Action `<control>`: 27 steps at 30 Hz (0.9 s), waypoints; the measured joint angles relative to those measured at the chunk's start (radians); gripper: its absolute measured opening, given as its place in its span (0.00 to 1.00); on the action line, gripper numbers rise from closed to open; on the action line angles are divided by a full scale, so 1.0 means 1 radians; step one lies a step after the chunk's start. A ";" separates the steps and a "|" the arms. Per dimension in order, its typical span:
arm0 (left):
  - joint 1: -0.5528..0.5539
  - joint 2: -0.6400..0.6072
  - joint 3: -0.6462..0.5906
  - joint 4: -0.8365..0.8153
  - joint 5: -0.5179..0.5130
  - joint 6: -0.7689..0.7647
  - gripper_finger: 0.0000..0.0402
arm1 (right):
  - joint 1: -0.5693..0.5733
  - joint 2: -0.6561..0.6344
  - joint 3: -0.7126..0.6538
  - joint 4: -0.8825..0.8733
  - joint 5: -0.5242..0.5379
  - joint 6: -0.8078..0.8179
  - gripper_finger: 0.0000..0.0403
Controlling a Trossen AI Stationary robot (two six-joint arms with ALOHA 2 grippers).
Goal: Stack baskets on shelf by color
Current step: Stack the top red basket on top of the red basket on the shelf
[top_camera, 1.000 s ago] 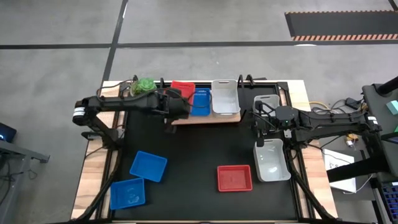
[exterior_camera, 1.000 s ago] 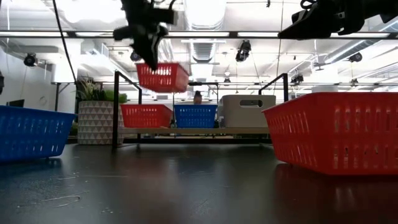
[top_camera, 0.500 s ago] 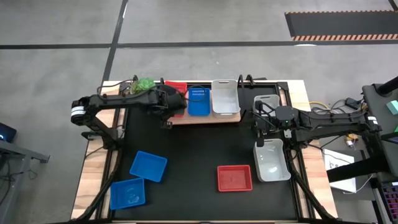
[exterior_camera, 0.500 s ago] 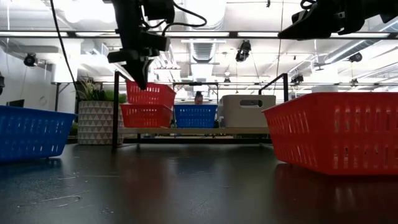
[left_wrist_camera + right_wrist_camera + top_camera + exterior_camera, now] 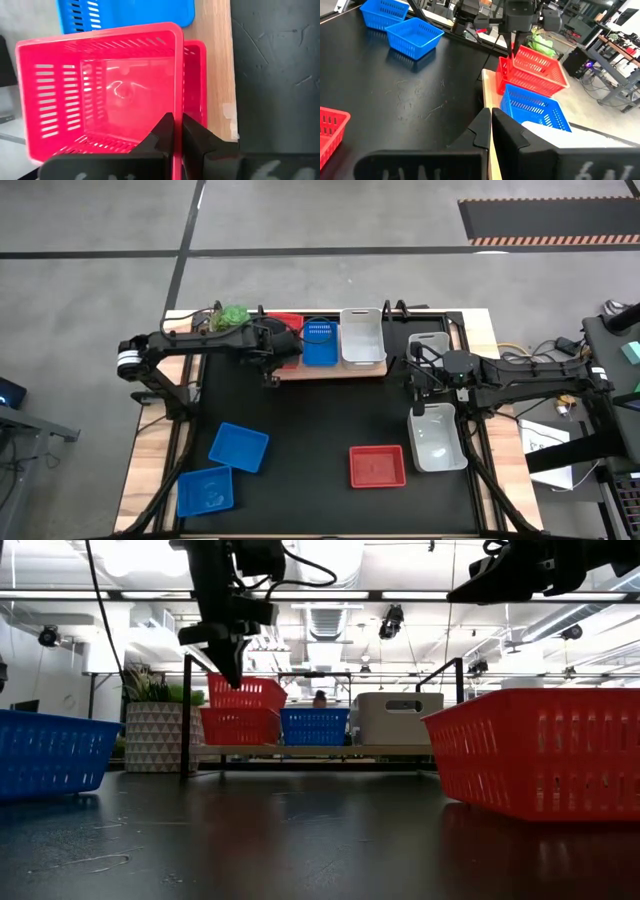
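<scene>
My left gripper is over the left end of the light-wood shelf, shut on a red basket. That basket sits tilted above a second red basket standing on the shelf. A blue basket and a whitish basket stand beside it on the shelf. My right gripper is shut and hovers high over the table's right side, touching nothing. My left gripper holds the upper red basket by the rim of its near wall, one finger inside and one finger outside. The fingers come from above, pointing down. The basket hangs tilted, its bottom at the mouth of the lower red basket.
On the black tabletop stand two blue baskets near left, a red basket near the middle, and two whitish baskets on the right under my right arm. A plant pot stands left of the shelf.
My left gripper carried the red basket toward the table's left edge and down, from a spot high above the shelf to just over the red basket standing there. The held basket stays tilted. The right arm kept still.
</scene>
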 joint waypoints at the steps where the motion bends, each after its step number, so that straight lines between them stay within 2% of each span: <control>1: 0.000 0.000 0.000 0.004 0.001 0.000 0.00 | 0.000 0.000 0.000 0.000 0.000 0.000 0.02; 15: -0.002 -0.001 0.000 0.018 0.028 -0.094 0.01 | 0.000 0.000 0.000 -0.005 0.000 0.000 0.02; 27: -0.003 -0.005 0.001 0.017 0.072 -0.106 0.26 | 0.000 0.000 0.000 -0.021 0.000 0.000 0.02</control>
